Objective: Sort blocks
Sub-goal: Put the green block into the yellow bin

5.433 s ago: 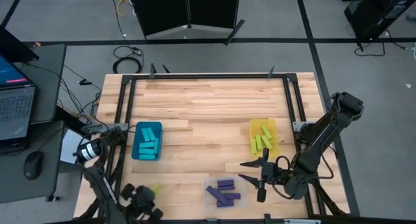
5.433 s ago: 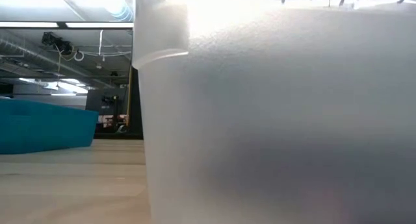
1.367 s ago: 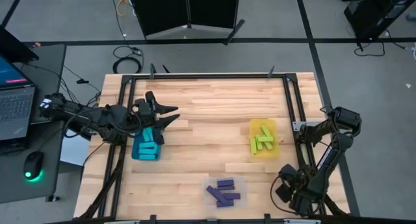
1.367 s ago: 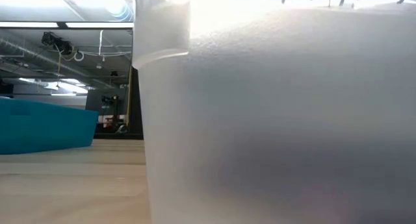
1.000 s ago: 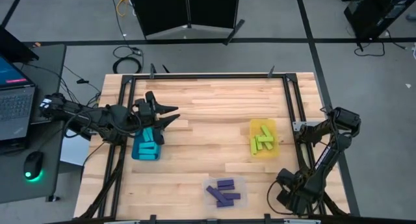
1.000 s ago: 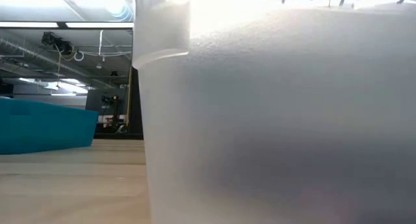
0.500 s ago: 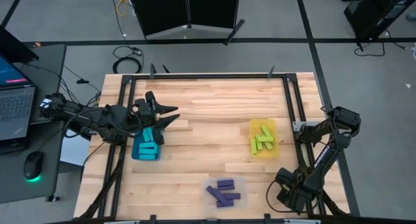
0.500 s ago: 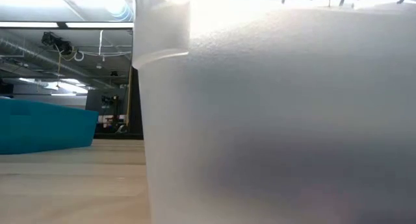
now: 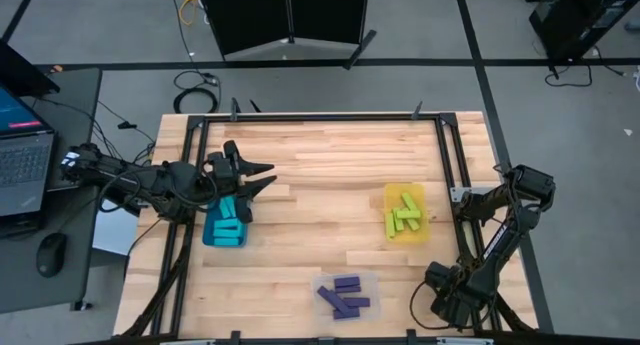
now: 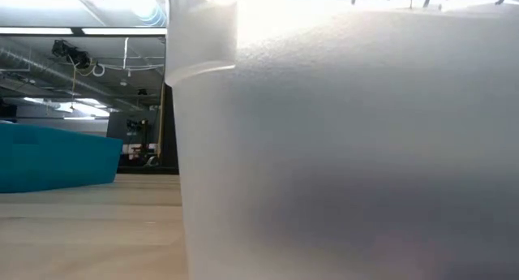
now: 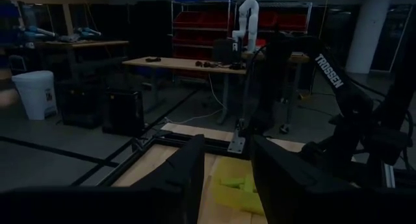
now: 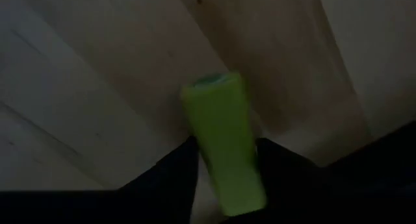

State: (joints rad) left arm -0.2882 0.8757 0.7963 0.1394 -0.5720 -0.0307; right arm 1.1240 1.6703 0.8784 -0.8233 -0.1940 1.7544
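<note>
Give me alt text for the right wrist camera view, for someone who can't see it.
A yellow-green rectangular block stands out between the right gripper's two dark fingers, which press against its sides, just above the pale wooden plank tabletop. The picture is dim.

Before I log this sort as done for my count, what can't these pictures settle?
- Low view: clear bin fills most of the frame, hiding the purple blocks.
- High view: right hand is lost among its own arm; the yellow-green block it clamps shows only in the right wrist view.
- Cyan blocks: left hand overlaps them.
</note>
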